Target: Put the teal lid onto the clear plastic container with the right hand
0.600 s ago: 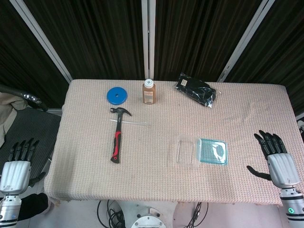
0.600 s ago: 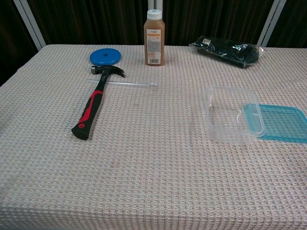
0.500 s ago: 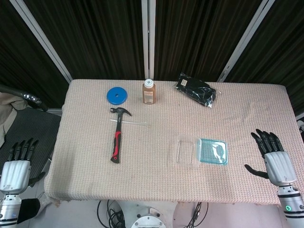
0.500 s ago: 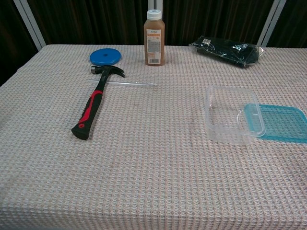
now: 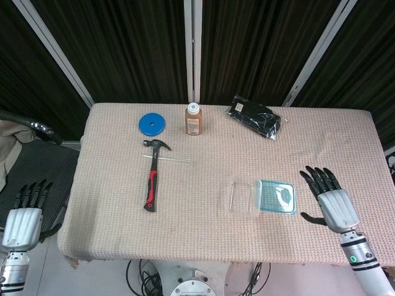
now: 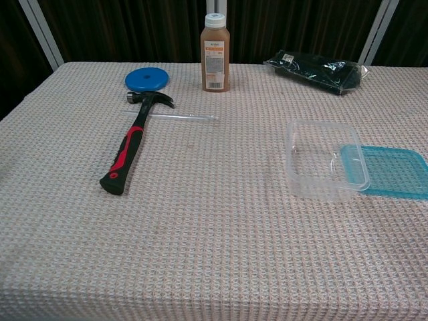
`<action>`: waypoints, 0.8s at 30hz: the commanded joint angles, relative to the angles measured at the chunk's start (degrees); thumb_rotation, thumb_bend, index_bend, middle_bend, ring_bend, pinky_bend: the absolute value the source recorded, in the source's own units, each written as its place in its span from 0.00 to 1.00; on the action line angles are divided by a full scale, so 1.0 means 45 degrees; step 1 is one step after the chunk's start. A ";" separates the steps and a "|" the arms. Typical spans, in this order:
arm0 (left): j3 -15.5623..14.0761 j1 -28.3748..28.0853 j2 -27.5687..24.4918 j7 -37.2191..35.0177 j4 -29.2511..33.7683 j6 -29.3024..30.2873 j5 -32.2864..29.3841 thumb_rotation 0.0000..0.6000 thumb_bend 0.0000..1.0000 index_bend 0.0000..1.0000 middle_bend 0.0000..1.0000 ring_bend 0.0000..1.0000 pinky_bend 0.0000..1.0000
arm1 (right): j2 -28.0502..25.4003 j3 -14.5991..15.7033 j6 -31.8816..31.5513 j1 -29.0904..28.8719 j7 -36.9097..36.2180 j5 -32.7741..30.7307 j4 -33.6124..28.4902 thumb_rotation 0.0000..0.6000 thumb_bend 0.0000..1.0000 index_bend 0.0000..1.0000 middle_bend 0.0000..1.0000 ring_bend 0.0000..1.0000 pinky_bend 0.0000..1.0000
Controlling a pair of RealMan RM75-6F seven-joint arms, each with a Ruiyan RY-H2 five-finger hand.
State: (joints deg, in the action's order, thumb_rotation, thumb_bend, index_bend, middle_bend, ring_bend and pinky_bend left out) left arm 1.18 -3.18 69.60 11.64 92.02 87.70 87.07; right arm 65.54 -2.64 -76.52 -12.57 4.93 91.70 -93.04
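Note:
The teal lid [image 5: 277,197] [image 6: 388,171] lies flat on the table, its left edge tucked against the clear plastic container [image 5: 241,196] [image 6: 325,160], which stands open-topped beside it. My right hand [image 5: 329,200] hovers over the table's front right part, a short way right of the lid, fingers spread and holding nothing. My left hand [image 5: 24,211] hangs off the table's left side, fingers apart and empty. Neither hand shows in the chest view.
A red-and-black hammer [image 5: 152,176] [image 6: 132,144] lies left of centre with a clear thin rod [image 6: 180,117] across its head. Behind stand a blue disc [image 5: 152,124], a brown bottle [image 5: 194,119] and a black packet [image 5: 256,116].
My right hand has moved left and inward, from over the cloth by the table's right edge to nearer the lid. The left hand has barely shifted. Objects are unmoved.

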 commanded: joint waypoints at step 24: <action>0.0017 0.0067 -0.0123 -0.0423 -0.0066 0.0148 0.0158 1.00 0.00 0.07 0.03 0.00 0.00 | 0.6294 -0.0232 0.3226 -0.4481 0.0272 0.1286 0.4988 1.00 0.00 0.00 0.00 0.00 0.00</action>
State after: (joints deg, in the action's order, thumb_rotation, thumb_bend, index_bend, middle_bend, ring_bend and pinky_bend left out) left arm 1.27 -2.88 69.05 9.75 91.75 88.38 87.76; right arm 92.71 -3.49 -62.34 -31.68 6.66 97.03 -71.28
